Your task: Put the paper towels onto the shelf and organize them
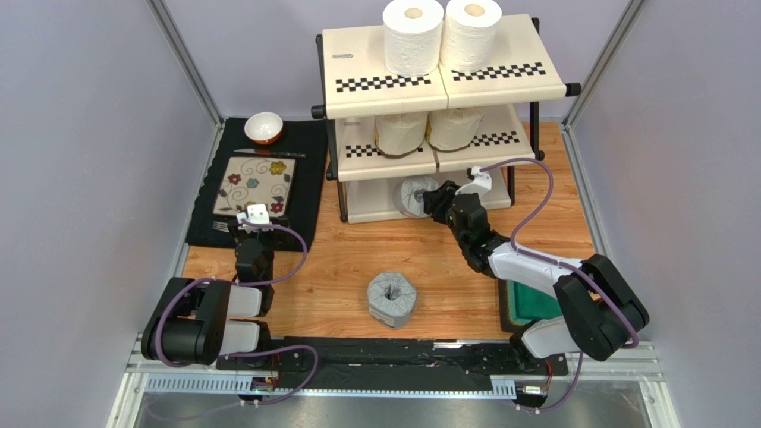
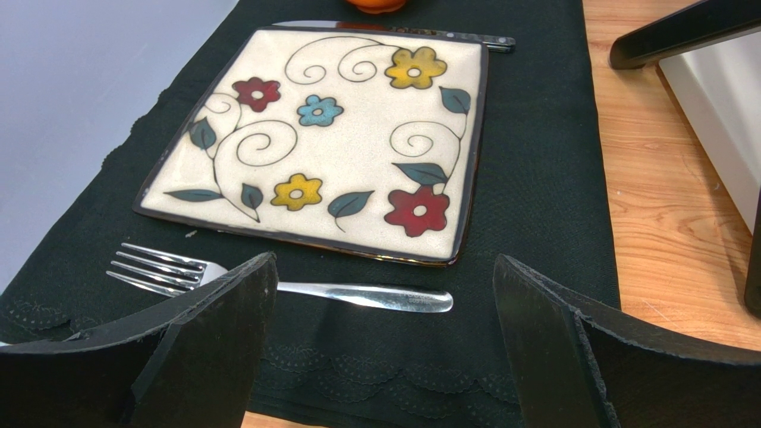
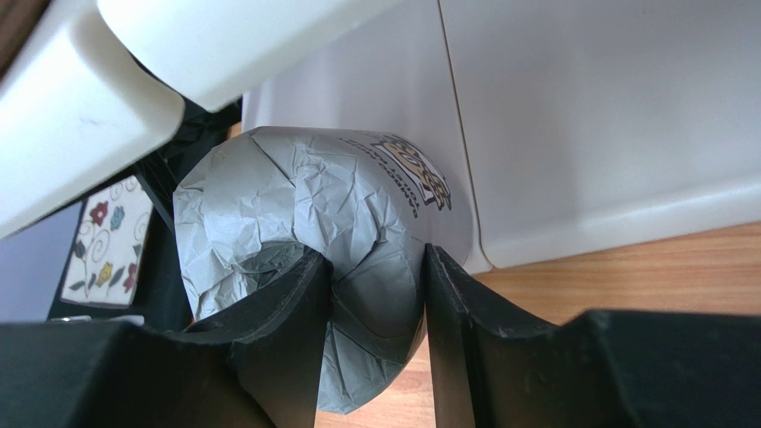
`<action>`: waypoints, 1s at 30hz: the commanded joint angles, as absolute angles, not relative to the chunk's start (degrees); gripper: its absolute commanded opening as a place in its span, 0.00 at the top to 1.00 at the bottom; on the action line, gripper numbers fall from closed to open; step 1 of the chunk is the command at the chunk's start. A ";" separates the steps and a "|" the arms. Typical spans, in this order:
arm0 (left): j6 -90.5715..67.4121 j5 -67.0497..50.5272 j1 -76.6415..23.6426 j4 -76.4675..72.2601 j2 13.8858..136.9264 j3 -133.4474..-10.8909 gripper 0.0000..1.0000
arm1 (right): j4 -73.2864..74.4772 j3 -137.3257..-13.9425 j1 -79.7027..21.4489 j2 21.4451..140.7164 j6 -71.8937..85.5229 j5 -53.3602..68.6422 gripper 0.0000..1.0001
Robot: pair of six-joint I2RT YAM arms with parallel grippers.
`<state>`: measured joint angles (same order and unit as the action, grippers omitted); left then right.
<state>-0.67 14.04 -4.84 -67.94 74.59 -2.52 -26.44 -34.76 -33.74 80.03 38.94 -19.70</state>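
Right claw (image 3: 375, 267) grips a grey-wrapped roll (image 3: 295, 196) at the shelf (image 1: 357, 53), bottom tier; left claw (image 2: 384, 267) gapes wide.

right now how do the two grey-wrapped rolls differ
The table roll stands free, hole up; the shelf roll is pinched by the right tool, a finger in its hole. The table roll rests on wood; the shelf roll at the bottom tier. Both wear grey wrap.

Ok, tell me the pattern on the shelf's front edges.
Black-and-white checkered strips on the shelf, clearest in the top external view.

6 paper towels (image 1: 392, 300) — 1 shelf (image 1: 357, 53)
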 commanded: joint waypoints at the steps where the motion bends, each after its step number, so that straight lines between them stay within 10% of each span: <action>1: -0.26 13.71 -4.48 -69.61 74.62 10.90 0.01 | -39.89 -34.46 -33.93 79.98 39.64 -23.28 0.57; 30: -0.26 13.71 -4.48 -69.61 74.71 10.81 0.01 | -55.28 -32.96 -33.93 90.79 38.85 -29.00 0.55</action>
<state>-0.67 14.04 -4.84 -67.94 74.59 -2.52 -48.01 -32.56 -33.74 89.89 38.98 -26.06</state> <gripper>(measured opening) 0.992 0.454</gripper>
